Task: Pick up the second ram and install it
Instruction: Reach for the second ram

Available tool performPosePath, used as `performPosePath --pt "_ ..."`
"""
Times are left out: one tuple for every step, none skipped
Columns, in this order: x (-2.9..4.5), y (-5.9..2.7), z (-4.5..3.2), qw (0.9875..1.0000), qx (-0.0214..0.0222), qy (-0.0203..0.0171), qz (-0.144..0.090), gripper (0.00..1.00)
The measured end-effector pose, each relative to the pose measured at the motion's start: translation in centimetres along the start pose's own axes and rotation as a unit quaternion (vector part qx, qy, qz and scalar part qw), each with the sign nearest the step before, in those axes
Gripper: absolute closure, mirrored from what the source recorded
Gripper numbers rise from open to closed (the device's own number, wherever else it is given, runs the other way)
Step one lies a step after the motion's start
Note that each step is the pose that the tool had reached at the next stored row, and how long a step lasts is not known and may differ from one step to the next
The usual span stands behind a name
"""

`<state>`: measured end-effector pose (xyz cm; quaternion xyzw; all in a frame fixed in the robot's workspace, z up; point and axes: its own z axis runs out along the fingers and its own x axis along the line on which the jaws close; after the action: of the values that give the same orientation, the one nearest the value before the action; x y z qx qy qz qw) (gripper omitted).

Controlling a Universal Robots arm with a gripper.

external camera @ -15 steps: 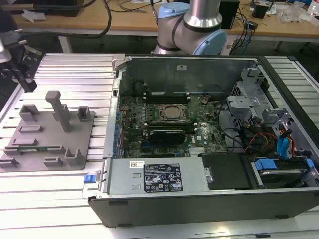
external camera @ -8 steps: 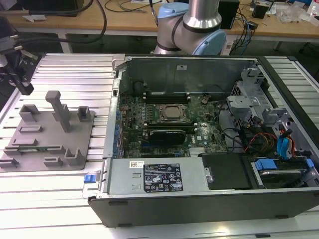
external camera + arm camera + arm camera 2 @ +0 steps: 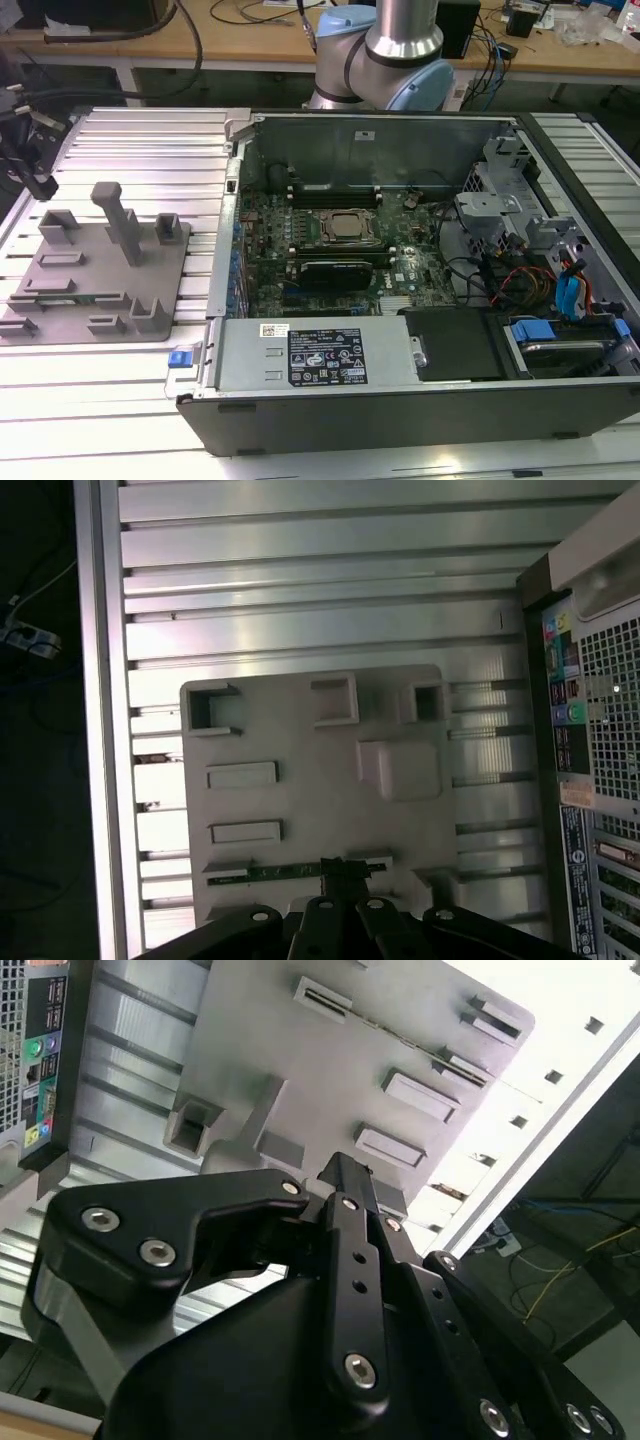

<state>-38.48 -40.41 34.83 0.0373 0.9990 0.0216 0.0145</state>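
The second ram (image 3: 270, 872) is a thin green stick lying in a long holder at one edge of the grey fixture plate (image 3: 310, 750). In the exterior view the ram (image 3: 95, 299) sits near the plate's front, at the exterior view's left. My gripper (image 3: 345, 866) hangs well above the plate, its black fingers drawn together with nothing between them. In the first wrist view its tip lines up over the ram. The exterior view has the gripper (image 3: 38, 180) high at the far left edge. The second wrist view looks along the gripper (image 3: 343, 1168) towards the plate (image 3: 330, 1080).
An open computer case (image 3: 400, 260) stands at the exterior view's right of the plate, with the processor socket (image 3: 345, 227) and black memory slots (image 3: 330, 188) inside. Several grey posts and holders (image 3: 120, 222) rise from the plate. The ribbed metal table (image 3: 150, 140) lies underneath.
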Motion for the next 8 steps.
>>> performPosePath --pt "0.14 -0.10 0.06 1.0000 0.0000 0.0000 0.000 0.92" --pt "0.37 -0.30 0.16 1.0000 0.0000 0.0000 0.000 0.92" --pt "0.59 -0.54 0.26 1.0000 0.0000 0.0000 0.000 0.92" --pt "0.77 -0.86 0.35 1.0000 0.0000 0.0000 0.000 0.92" --pt "0.88 -1.33 0.45 1.0000 0.0000 0.0001 0.000 0.92" --pt "0.92 -1.85 0.55 1.0000 0.0000 0.0000 0.000 0.92" --pt "0.97 -2.48 0.64 1.0000 0.0000 0.0000 0.000 0.92" --pt "0.98 -2.91 0.70 1.0000 0.0000 0.0000 0.000 0.92"
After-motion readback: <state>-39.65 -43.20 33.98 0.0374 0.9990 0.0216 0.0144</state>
